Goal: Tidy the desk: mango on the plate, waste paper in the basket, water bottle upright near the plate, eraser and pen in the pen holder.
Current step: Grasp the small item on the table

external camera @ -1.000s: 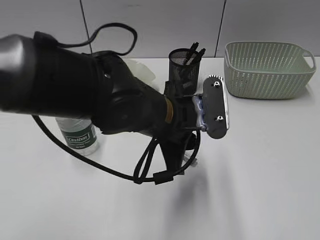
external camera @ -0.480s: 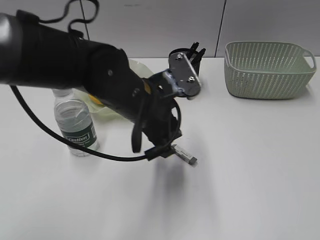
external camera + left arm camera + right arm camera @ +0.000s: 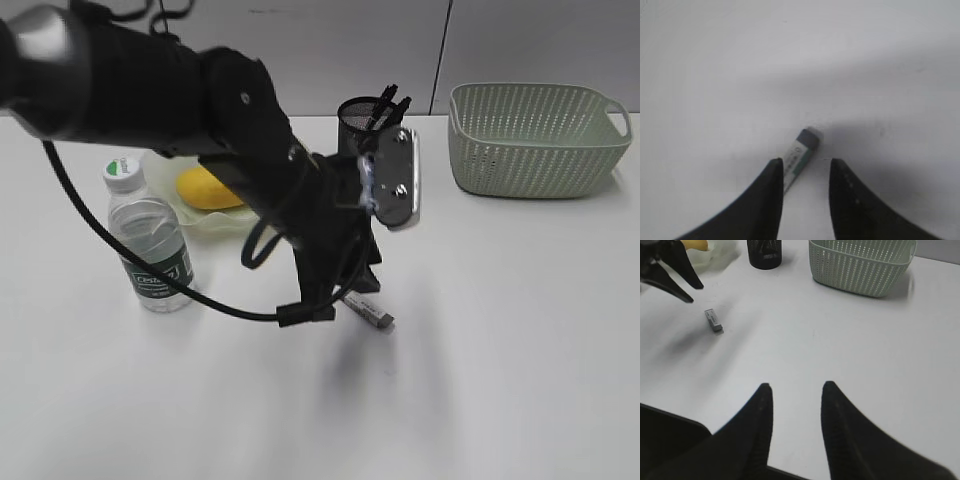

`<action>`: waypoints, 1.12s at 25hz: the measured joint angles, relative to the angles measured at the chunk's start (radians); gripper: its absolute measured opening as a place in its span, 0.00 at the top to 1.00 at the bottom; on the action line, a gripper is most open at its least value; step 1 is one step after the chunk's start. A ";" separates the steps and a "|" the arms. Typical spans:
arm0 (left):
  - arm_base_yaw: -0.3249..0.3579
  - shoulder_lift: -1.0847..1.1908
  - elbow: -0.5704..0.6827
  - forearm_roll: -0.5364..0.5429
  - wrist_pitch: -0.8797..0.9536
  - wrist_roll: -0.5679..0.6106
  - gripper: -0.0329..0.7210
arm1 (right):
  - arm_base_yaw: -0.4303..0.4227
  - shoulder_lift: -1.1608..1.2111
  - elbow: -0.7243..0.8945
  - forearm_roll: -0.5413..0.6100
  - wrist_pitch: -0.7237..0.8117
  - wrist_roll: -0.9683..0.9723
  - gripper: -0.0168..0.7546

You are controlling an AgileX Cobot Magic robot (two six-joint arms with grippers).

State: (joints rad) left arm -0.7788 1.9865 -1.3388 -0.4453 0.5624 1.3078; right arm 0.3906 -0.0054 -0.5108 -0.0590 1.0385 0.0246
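I had the left gripper (image 3: 805, 172) open and empty above the eraser (image 3: 801, 156), low in frame centre on the desk (image 3: 715, 75). Next, I judged, lower and close.

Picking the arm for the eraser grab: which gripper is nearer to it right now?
Left. The left gripper hangs just above the eraser, open fingers to either side of its near end. The right gripper is open over bare desk, well away from it.
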 joint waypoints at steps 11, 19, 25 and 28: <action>-0.012 0.165 -0.116 -0.012 -0.027 0.004 0.53 | 0.000 0.000 0.000 0.000 0.000 0.000 0.64; -0.012 0.225 -0.154 -0.046 0.043 0.004 0.47 | 0.000 0.000 0.000 0.000 0.000 0.001 0.64; -0.012 0.233 -0.154 -0.021 0.057 0.004 0.47 | 0.000 0.000 0.000 0.000 0.000 0.001 0.64; -0.006 0.233 -0.154 -0.007 0.057 0.004 0.49 | 0.000 0.000 0.000 0.000 0.000 0.001 0.64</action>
State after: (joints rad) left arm -0.7851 2.2200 -1.4926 -0.4520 0.6195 1.3117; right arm 0.3906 -0.0054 -0.5108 -0.0590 1.0385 0.0252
